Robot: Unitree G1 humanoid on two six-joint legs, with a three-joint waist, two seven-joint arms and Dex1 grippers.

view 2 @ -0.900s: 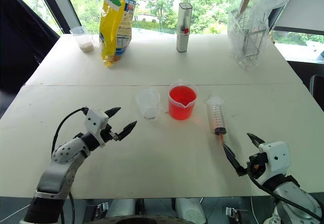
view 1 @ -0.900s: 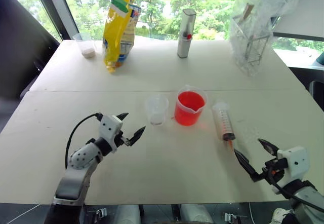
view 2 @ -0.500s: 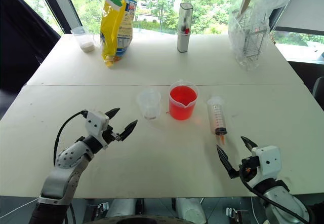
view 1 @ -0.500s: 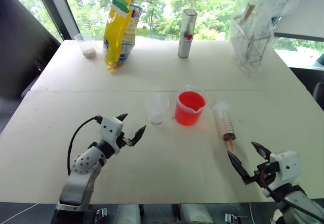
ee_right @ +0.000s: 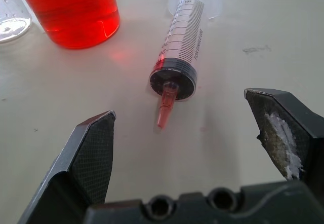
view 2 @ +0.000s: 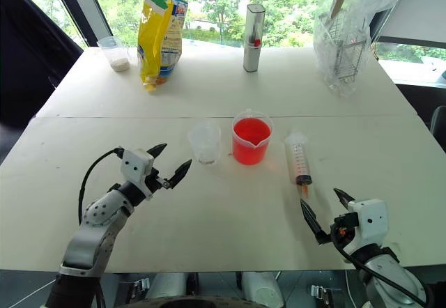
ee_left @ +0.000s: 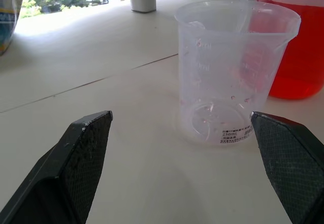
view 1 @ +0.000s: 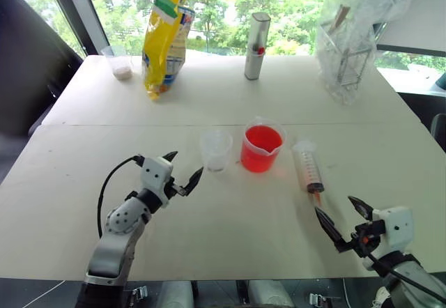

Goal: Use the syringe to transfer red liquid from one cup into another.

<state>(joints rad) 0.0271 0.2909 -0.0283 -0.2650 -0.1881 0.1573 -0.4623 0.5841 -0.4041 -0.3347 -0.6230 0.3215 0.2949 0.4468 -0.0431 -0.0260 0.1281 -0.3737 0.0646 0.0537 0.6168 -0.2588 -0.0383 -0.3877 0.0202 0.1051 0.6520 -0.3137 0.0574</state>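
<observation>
Both black fingers of the right gripper [view 2: 326, 212] stand wide apart and hold nothing. They hang over the near edge of the desk [view 2: 230, 252], toward its right corner, and point at the syringe [ee_right: 180, 51], which lies flat just ahead of them. Its orange-red nozzle tip [ee_right: 165, 108] points back at the gripper, and its wide flat end points to the far side of the desk.

Over at the left gripper [view 1: 182, 169], the fingers are wide apart too, and empty. They face the small clear cup [ee_left: 230, 69], which stands upright near the middle of the desk, with only a few pink drops inside.

Just beside that cup stands the spouted beaker [view 1: 262, 146] with the red liquid [view 1: 263, 139] in it. The syringe lies on the other side of the beaker, close by but not touching.

I think the syringe is light, hard and smooth. It is round, so it may roll or slip when the fingers close on it. The best place to take hold looks like the middle of the thick barrel [ee_right: 183, 29], from both sides, not the thin tip. The cups look light as well, so a bump could tip them and spill the red liquid.
</observation>
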